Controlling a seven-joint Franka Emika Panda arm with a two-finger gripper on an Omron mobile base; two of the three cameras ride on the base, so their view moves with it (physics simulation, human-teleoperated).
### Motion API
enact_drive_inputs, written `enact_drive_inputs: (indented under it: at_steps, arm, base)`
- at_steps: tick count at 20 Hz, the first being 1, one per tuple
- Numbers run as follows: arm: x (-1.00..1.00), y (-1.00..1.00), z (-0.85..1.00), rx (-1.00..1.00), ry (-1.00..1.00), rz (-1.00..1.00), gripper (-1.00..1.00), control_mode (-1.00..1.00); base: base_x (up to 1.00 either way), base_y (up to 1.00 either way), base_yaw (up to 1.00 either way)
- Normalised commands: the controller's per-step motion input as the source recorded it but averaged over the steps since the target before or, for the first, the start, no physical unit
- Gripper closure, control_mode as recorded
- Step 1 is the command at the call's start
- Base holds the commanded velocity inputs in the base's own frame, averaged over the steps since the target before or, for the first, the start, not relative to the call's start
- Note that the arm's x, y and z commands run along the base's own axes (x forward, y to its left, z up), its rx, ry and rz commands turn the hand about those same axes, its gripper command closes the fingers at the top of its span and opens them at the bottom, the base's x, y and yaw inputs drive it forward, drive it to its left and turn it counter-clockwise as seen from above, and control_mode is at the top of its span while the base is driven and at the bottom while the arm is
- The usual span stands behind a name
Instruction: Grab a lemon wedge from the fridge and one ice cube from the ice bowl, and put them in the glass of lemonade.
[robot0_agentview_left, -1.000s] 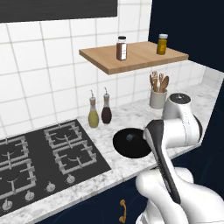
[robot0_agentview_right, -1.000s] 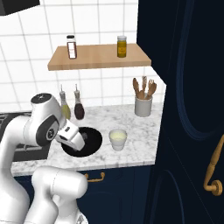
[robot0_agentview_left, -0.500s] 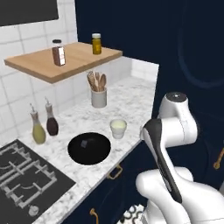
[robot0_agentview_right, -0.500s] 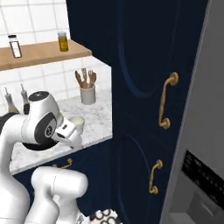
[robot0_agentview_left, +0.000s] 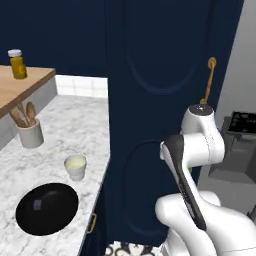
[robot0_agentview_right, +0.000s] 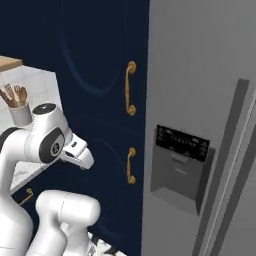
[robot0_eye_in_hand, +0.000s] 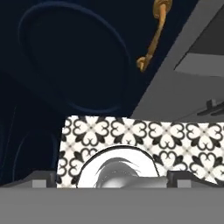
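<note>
The closed grey fridge (robot0_agentview_right: 200, 100) looms at right, beyond navy cabinets (robot0_agentview_left: 150, 100). On the marble table (robot0_agentview_left: 75, 130) at left sit the black ice bowl (robot0_agentview_left: 47, 208) and the glass of lemonade (robot0_agentview_left: 75, 167). The folded arm points its spread, empty end effector (robot0_eye_in_hand: 111, 177) floorward; reaching the fridge handle looks next.

The fridge (robot0_agentview_right: 200, 100) is cut off at 3 o'clock; the ice cube (robot0_agentview_left: 37, 204) in the ice bowl (robot0_agentview_left: 47, 209) is small but visible.
</note>
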Motion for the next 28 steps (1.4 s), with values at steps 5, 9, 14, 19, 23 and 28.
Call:
enact_drive_inputs:
  at_steps: [5,9,14,19,23,28]
  arm:
    - [0.00,0.00,0.00,0.00,0.00,0.00,-1.00,1.00]
    - [0.00,0.00,0.00,0.00,0.00,0.00,-1.00,1.00]
    - [0.00,0.00,0.00,0.00,0.00,0.00,-1.00,1.00]
    - [0.00,0.00,0.00,0.00,0.00,0.00,-1.00,1.00]
    - [0.00,0.00,0.00,0.00,0.00,0.00,-1.00,1.00]
    - [0.00,0.00,0.00,0.00,0.00,0.00,-1.00,1.00]
  base:
    - [-0.17,-0.98,-0.30]
    - [-0.59,-0.77,-0.16]
    - [-0.44,-0.07,-0.53]
    - [-0.07,-0.08,-0.48]
    - [-0.55,-0.20,-0.13]
    - [-0.68,-0.07,0.00]
